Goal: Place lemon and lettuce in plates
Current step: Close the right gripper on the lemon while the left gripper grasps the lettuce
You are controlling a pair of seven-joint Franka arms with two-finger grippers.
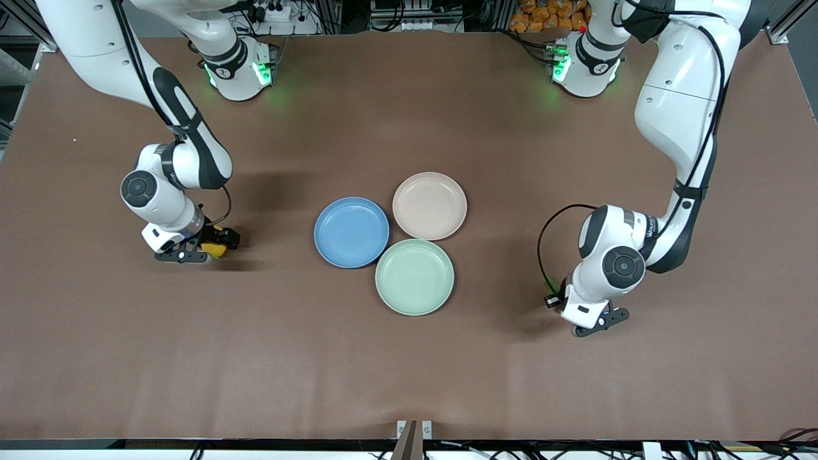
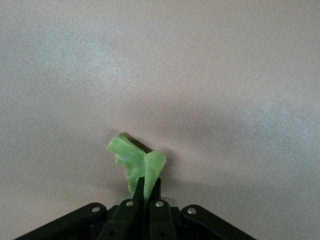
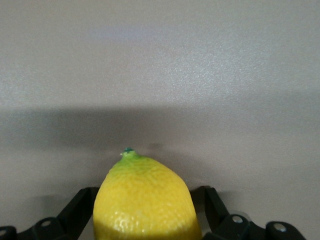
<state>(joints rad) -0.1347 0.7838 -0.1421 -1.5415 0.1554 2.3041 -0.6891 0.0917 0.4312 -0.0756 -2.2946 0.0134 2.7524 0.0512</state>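
My right gripper (image 1: 216,245) is low over the table toward the right arm's end, open, with the yellow lemon (image 1: 215,250) between its fingers. In the right wrist view the lemon (image 3: 145,200) fills the gap of the gripper (image 3: 147,194), and one finger (image 3: 212,197) stands apart from the rind. My left gripper (image 1: 553,296) is down at the table toward the left arm's end. It is shut on the light green lettuce (image 2: 132,160), pinched at the tips of the gripper (image 2: 148,182). The blue plate (image 1: 351,232) and the beige-pink plate (image 1: 429,206) lie empty mid-table.
A mint-green plate (image 1: 415,276) touches the other two and lies nearer the front camera. Brown table surface (image 1: 409,370) spreads all around the plates and both grippers. The arm bases stand at the table's edge farthest from the camera.
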